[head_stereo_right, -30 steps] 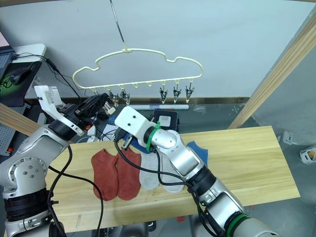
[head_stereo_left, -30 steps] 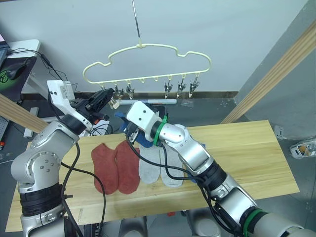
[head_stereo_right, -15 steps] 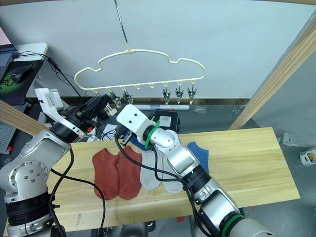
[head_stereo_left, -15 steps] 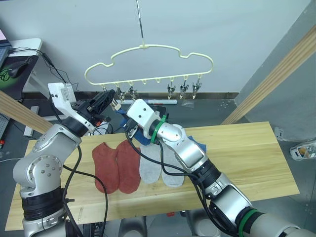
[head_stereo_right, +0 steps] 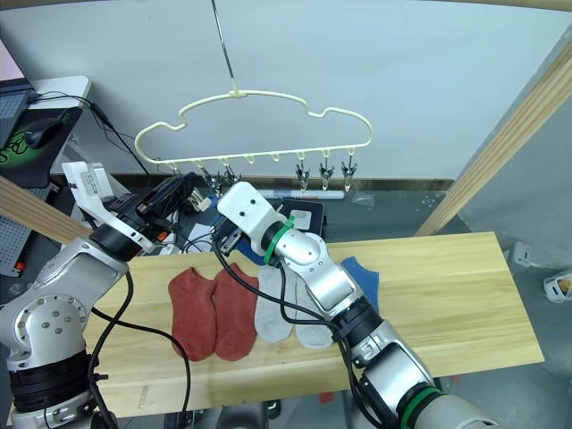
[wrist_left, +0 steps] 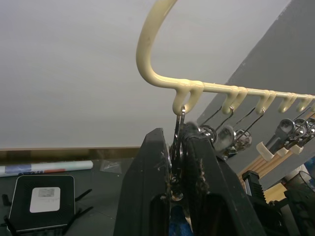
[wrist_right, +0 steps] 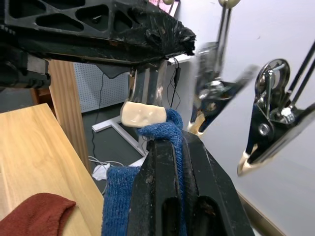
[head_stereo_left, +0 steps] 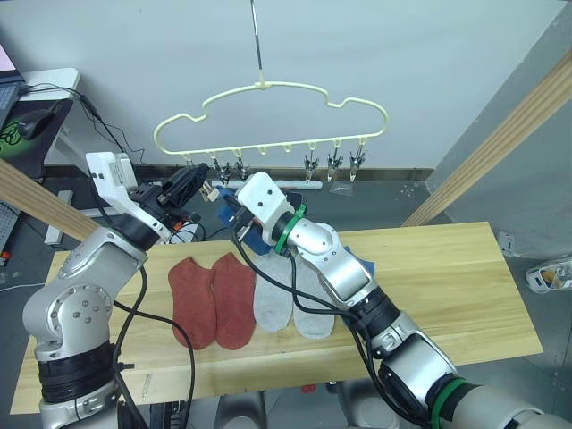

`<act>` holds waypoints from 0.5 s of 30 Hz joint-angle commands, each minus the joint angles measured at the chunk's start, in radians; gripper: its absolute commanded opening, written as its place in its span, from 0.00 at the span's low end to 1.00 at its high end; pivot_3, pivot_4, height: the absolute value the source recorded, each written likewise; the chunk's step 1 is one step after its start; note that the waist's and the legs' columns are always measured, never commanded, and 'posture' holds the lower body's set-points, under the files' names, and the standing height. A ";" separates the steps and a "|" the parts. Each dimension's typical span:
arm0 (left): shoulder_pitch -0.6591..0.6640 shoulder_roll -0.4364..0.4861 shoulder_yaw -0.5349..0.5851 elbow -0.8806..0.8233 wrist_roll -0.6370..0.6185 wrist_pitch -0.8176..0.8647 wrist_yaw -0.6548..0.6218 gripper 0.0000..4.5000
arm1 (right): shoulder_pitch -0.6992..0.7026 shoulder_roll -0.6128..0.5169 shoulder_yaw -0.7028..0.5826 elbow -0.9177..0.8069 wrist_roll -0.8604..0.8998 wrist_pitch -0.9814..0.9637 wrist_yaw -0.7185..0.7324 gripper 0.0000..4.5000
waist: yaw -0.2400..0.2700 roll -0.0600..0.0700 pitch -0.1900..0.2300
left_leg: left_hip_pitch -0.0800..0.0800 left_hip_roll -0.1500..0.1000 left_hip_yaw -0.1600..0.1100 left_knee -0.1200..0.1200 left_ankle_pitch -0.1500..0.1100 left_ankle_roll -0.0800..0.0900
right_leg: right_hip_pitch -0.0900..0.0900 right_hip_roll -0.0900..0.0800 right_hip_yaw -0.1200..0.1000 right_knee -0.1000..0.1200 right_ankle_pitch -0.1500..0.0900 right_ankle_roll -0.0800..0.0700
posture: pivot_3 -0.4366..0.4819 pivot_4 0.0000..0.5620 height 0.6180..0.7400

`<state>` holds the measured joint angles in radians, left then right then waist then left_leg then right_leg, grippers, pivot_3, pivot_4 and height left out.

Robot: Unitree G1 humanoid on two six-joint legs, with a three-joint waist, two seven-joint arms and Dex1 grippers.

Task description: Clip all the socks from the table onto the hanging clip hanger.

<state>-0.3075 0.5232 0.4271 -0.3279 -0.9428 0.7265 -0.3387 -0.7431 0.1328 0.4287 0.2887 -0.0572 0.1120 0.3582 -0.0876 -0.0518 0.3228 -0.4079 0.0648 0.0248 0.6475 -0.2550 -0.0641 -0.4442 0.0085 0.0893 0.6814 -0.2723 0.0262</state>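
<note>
The long plank counter (head_stereo_left: 447, 268) carries four socks side by side: two red socks (head_stereo_left: 214, 299) toward nine o'clock, then two grey socks (head_stereo_left: 288, 302), with another blue sock (head_stereo_right: 359, 273) half hidden behind the right forearm.

Above the counter's far edge hangs the pale-yellow hanger (head_stereo_left: 268, 116), its row of metal clips (head_stereo_left: 332, 162) dangling beneath.

The left jaws (wrist_left: 177, 162) are pressed together on the leftmost clip (wrist_left: 178, 135), apparently squeezing it open.

The right jaws (wrist_right: 170, 162) pinch the held blue sock (wrist_right: 162, 135), whose raised edge sits just below and touching the cream tip of that clip (wrist_right: 142, 113); the rest of it hangs down.

The coming move likely turns on this: the clip's mouth lies at about eleven o'clock just above the sock's edge, so the right arm need only lift it in.
</note>
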 commanded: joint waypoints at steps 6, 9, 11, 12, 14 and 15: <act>0.015 -0.014 -0.001 -0.036 -0.021 0.004 0.023 0.03 | -0.016 0.099 0.033 -0.047 0.034 -0.022 0.037 0.00 | 0.000 0.000 0.000 | 0.000 0.000 0.000 0.000 0.000 0.000 | 0.000 0.000 0.000 0.000 0.000 0.000 | 0.43 0.50 1.00; 0.020 -0.021 -0.004 -0.043 -0.029 0.012 0.028 0.03 | -0.023 0.107 0.030 -0.043 0.038 -0.027 0.034 0.00 | 0.001 0.000 0.000 | 0.000 0.000 0.000 0.001 0.000 0.000 | 0.000 0.000 0.000 0.001 0.000 0.000 | 0.43 0.50 1.00; 0.022 -0.023 -0.005 -0.046 -0.035 0.016 0.028 0.03 | -0.028 0.111 0.028 -0.039 0.040 -0.030 0.032 0.00 | 0.001 0.000 0.000 | 0.000 0.000 0.000 0.001 0.000 0.000 | 0.000 0.000 -0.001 0.001 0.000 0.000 | 0.43 0.50 1.00; 0.023 -0.023 -0.004 -0.046 -0.038 0.019 0.031 0.03 | -0.030 0.112 0.027 -0.038 0.041 -0.031 0.031 0.00 | 0.001 0.000 0.000 | 0.000 0.000 0.000 0.001 0.000 0.000 | 0.000 0.000 -0.001 0.001 0.000 0.000 | 0.43 0.50 1.00; 0.026 -0.020 -0.001 -0.045 -0.045 0.021 0.034 0.19 | -0.034 0.116 0.027 -0.034 0.043 -0.032 0.028 0.00 | 0.001 -0.001 -0.001 | 0.000 0.000 0.000 0.002 0.000 0.000 | 0.000 -0.001 -0.001 0.001 0.000 0.000 | 0.43 0.50 1.00; 0.027 -0.019 0.000 -0.045 -0.047 0.020 0.037 0.24 | -0.035 0.116 0.027 -0.034 0.044 -0.033 0.027 0.00 | 0.001 -0.001 -0.001 | 0.000 0.000 -0.001 0.002 0.000 0.000 | 0.000 -0.001 -0.001 0.001 0.000 0.000 | 0.44 0.50 1.00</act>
<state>-0.2994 0.5065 0.4303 -0.3472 -0.9754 0.7344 -0.3036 -0.7430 0.1333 0.4469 0.2901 -0.0372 0.1147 0.3871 -0.0865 -0.0526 0.3223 -0.4083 0.0649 0.0242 0.6492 -0.2550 -0.0641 -0.4441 0.0079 0.0883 0.6824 -0.2721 0.0260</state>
